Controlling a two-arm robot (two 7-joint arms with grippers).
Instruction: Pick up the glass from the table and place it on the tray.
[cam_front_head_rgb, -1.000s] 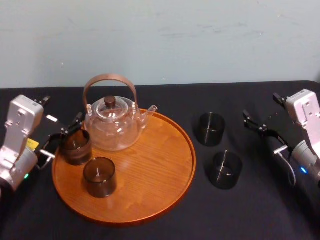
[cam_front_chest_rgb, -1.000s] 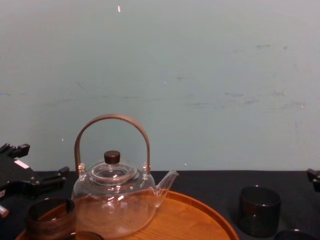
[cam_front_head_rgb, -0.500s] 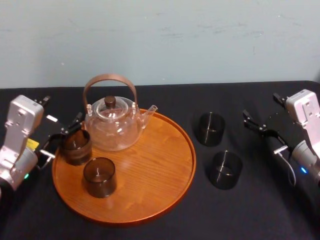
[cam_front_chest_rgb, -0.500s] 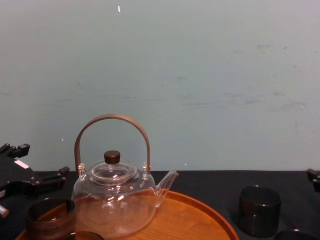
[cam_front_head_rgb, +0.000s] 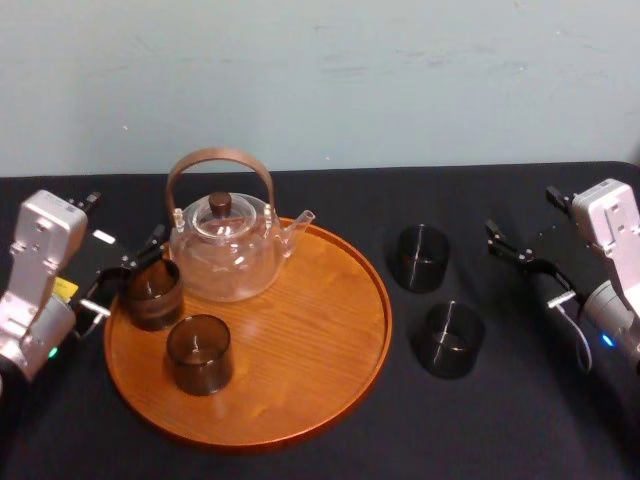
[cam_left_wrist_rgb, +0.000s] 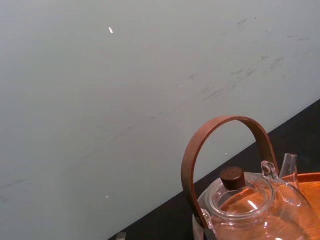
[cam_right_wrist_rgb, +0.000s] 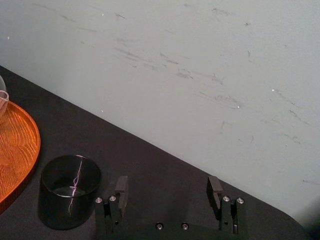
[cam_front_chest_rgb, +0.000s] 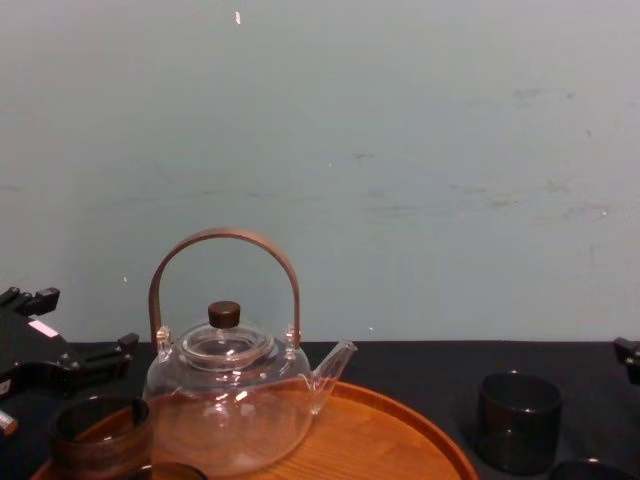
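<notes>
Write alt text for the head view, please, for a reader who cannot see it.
A wooden tray on a black table holds a glass teapot and two brown glasses; two dark glasses stand on the table to its right. The left gripper is open by the tray's left edge, the right gripper open near the dark glasses.

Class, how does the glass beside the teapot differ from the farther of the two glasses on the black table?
The tray glass stands on the wooden tray; the table glass on the black table. The tray glass looks brown, the table glass nearly black. The left gripper is close beside the tray glass; the right gripper stands clear of the table glass. Both are short, upright cylinders.
</notes>
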